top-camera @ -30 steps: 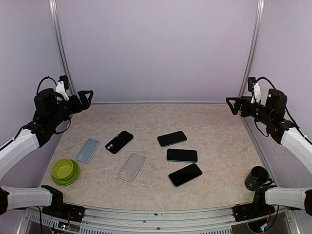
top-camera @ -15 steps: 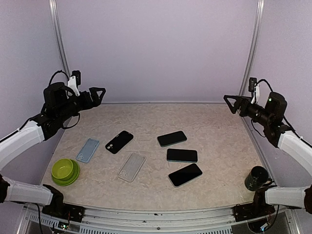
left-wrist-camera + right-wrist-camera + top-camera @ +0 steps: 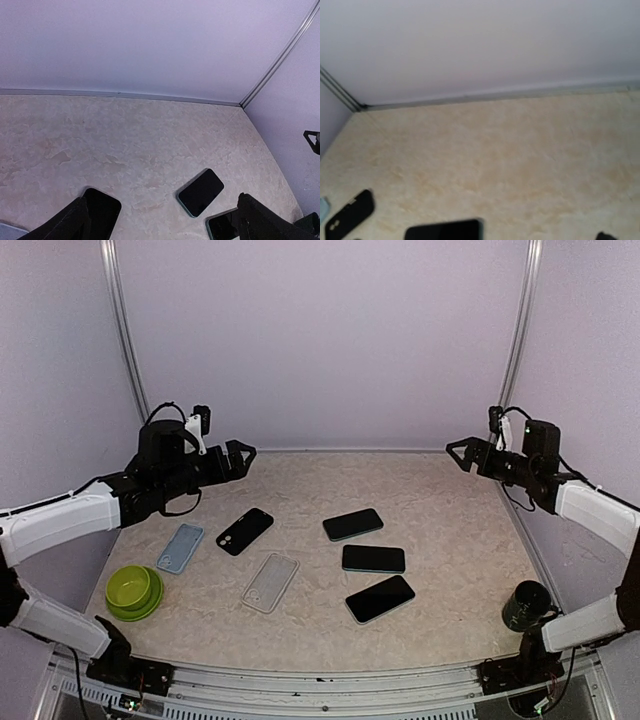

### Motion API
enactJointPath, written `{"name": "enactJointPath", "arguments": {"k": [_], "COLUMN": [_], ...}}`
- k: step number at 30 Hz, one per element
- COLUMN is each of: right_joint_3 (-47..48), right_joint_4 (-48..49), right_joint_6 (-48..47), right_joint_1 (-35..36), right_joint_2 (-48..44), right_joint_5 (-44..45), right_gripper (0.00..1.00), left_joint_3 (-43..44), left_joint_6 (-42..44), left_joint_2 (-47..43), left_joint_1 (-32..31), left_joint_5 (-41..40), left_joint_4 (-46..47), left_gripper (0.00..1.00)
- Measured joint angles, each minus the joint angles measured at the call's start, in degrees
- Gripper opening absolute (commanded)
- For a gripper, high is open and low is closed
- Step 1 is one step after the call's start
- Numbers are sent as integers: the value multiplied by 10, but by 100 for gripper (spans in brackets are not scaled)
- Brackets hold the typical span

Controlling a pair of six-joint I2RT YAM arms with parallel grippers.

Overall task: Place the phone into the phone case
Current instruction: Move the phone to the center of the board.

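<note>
Below left tool (image 3: 243, 453), black case (image 3: 245, 531)

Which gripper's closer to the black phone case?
Left. The left gripper hovers just behind the black phone case; the right gripper is far off to its right.

Worktop (image 3: 460, 540) beige, marbled. Phones (image 3: 353, 524) black, teal edges. Pale blue case (image 3: 180, 547), black case (image 3: 245, 531), clear case (image 3: 270, 582). Lime-green bowl (image 3: 133, 591). Dark cup (image 3: 526, 605). Lilac walls (image 3: 320, 340).
</note>
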Motion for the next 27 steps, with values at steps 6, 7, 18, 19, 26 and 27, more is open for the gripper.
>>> {"name": "enactJointPath", "arguments": {"k": [6,7,18,19,26,27], "right_joint_3": [28,35,118,125,170,170], "right_joint_4": [-45,-54,-113,-120,-164,-168], "right_joint_6": [-23,-28,-71,-76,-119,-123], "right_joint_1": [27,36,113,120,149,150], "right_joint_2": [51,60,168,176,243,248], "right_joint_5": [25,27,43,46,57,57], "right_gripper": [100,100,100,100,100,100], "left_joint_3": [25,30,86,90,128,135], "left_joint_6": [-36,-43,-119,-125,-157,-160], "left_joint_2": [65,76,200,209,275,285], "left_joint_1": [-38,-41,-63,-66,-89,-93], "left_joint_5": [-17,-19,-22,-19,7,10], "left_joint_4": [-6,-8,-44,-47,-49,-49], "left_gripper": [99,99,99,99,99,99]}}
